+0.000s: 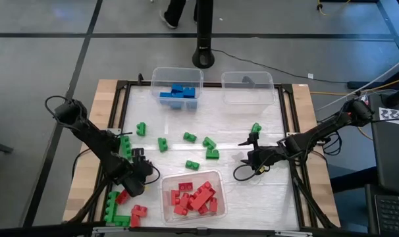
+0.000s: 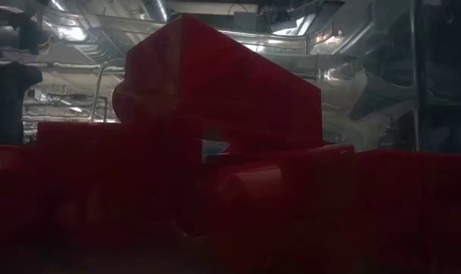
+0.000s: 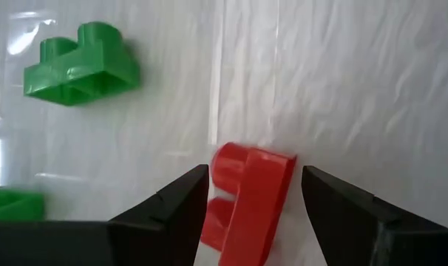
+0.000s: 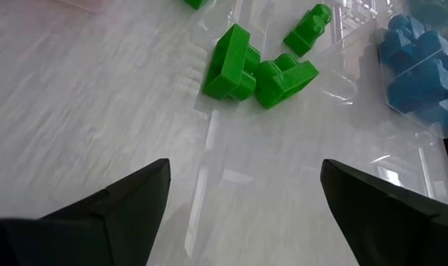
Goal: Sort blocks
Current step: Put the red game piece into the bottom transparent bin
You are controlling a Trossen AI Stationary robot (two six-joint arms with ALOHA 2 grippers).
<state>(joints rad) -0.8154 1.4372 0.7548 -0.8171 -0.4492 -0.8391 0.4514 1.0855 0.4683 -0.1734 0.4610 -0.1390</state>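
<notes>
Red block (image 3: pixel 248 196) between open left gripper (image 3: pixel 255 199) fingers, near table edge.

The left arm reaches in from about nine o'clock of the table toward seven o'clock, its wrist bent low near the front edge. The left gripper (image 3: pixel 250 203) points down, its fingers (image 3: pixel 172 210) parted with a gap on either side. The right arm comes in from three o'clock, stretched toward the centre. The right gripper (image 4: pixel 242 203) hangs low, its fingers (image 4: pixel 128 203) spread wide, nothing between them.
</notes>
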